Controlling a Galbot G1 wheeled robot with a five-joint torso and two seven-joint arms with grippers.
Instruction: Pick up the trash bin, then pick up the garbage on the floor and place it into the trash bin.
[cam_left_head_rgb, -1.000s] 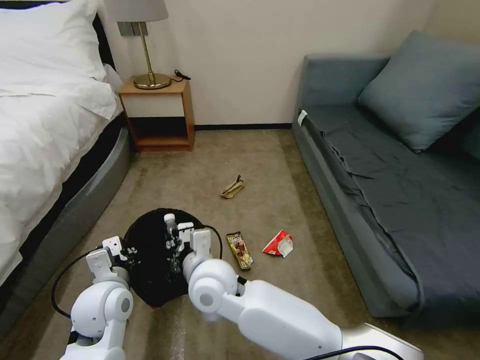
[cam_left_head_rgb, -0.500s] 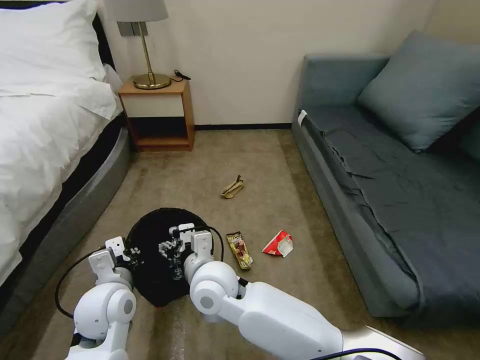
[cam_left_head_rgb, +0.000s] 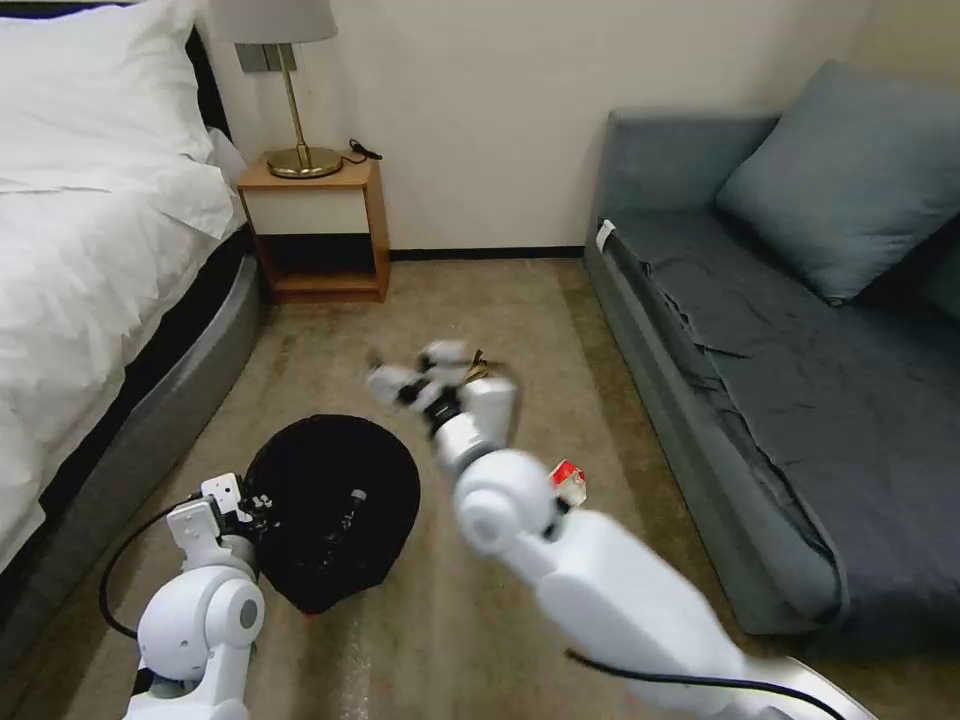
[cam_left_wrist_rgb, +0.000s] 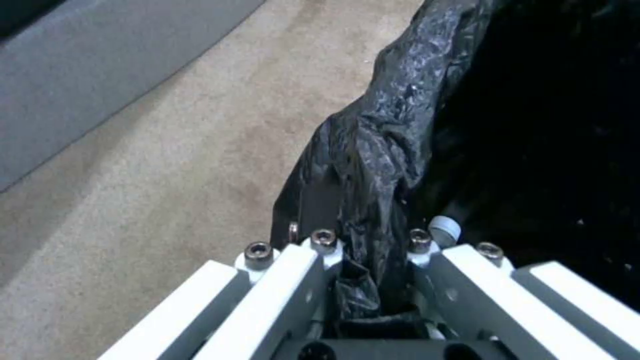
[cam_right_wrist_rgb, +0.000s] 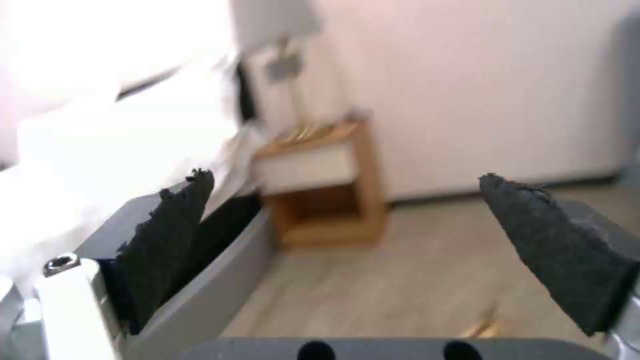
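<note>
The round black trash bin (cam_left_head_rgb: 300, 560) sits on the carpet at lower left. My left gripper (cam_left_head_rgb: 248, 500) is shut on the near-left rim, pinching the glossy liner (cam_left_wrist_rgb: 373, 165) between its fingers (cam_left_wrist_rgb: 320, 260). A clear bottle (cam_left_head_rgb: 350, 505) lies inside the bin, its white cap (cam_left_wrist_rgb: 445, 229) showing. My right gripper (cam_left_head_rgb: 415, 368) hangs open and empty above the floor beyond the bin, black pads (cam_right_wrist_rgb: 173, 235) spread wide. It hides most of the tan scrap (cam_left_head_rgb: 478, 362). The red-and-white wrapper (cam_left_head_rgb: 570, 482) peeks out beside the right arm. The yellow-brown wrapper is hidden behind that arm.
A bed (cam_left_head_rgb: 90, 260) with a grey frame runs along the left. A wooden nightstand (cam_left_head_rgb: 320, 235) with a brass lamp stands against the far wall. A grey-blue sofa (cam_left_head_rgb: 800, 380) lines the right side. Open carpet lies between them.
The right gripper lowered the bottle into the bin, let it go, then rose and swung away toward the tan scrap. The left gripper kept its hold on the rim.
</note>
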